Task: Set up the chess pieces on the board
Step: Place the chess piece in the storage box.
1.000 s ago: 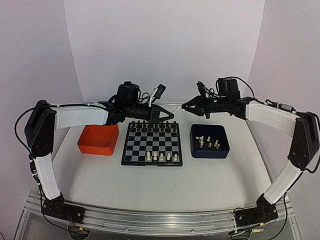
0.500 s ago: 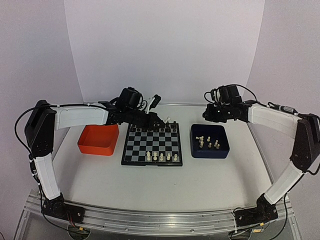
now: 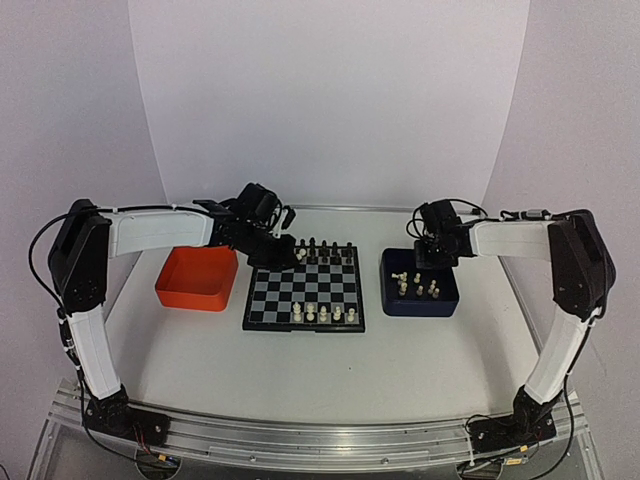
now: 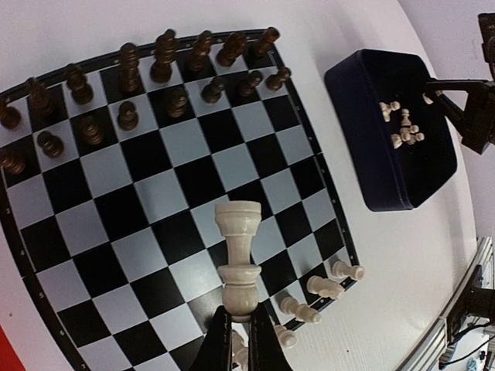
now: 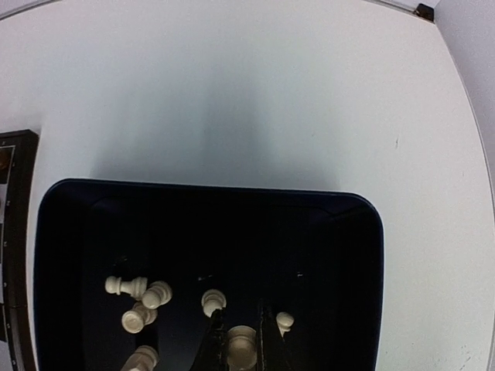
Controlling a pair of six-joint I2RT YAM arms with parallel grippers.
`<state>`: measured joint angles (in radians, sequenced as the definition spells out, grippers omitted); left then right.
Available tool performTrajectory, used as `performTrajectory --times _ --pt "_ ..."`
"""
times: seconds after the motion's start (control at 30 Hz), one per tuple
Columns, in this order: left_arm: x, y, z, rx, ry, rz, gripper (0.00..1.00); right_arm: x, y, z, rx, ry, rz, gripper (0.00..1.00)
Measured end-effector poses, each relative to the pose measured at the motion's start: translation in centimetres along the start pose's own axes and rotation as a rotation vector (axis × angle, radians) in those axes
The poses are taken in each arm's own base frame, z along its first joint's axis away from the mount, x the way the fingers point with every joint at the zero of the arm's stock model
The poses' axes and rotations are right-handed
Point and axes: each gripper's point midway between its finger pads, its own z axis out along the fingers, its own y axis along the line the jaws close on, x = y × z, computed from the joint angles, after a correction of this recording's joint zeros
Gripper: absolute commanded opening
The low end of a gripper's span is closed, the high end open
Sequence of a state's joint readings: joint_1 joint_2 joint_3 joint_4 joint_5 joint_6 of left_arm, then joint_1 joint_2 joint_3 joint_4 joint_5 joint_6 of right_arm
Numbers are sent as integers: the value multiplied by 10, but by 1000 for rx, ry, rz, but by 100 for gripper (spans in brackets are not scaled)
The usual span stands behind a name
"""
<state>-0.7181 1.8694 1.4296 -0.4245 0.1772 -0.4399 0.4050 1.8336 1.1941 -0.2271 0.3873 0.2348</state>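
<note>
Left jaws clamp the head of one cream piece (image 4: 238,263) above the board (image 4: 147,154). Right jaws stand narrow, down in the dark blue tray (image 5: 363,255), with a cream piece (image 5: 241,344) between their tips; whether it is gripped, I cannot tell. One tabletop (image 3: 400,350) carries the one board between two trays, the other being the orange tray (image 3: 195,290). Sixteen black chessmen (image 4: 130,66) fill the far two rows. Five cream chess pieces (image 3: 324,314) stand on the near row, one half hidden behind my left jaws. Seven lie in the blue tray, one cut off at the frame edge.
</note>
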Motion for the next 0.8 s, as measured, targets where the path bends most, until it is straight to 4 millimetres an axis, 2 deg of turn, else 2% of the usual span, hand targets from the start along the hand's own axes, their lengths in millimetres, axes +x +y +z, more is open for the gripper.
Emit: performTrajectory --times 0.17,0.33,0.47,0.6,0.8 --pt "-5 11 -8 -75 5 -13 0 17 -12 21 37 49 10 3" --pt "-23 5 -22 -84 -18 -14 0 23 -17 30 50 65 25 6" --pt "-28 2 -29 -89 -9 -19 0 25 -16 38 44 70 41 12" --pt "-18 6 -27 -111 48 -33 0 30 -14 44 32 83 52 29" --pt "10 16 -23 -157 184 -77 0 30 -13 45 28 82 45 37"
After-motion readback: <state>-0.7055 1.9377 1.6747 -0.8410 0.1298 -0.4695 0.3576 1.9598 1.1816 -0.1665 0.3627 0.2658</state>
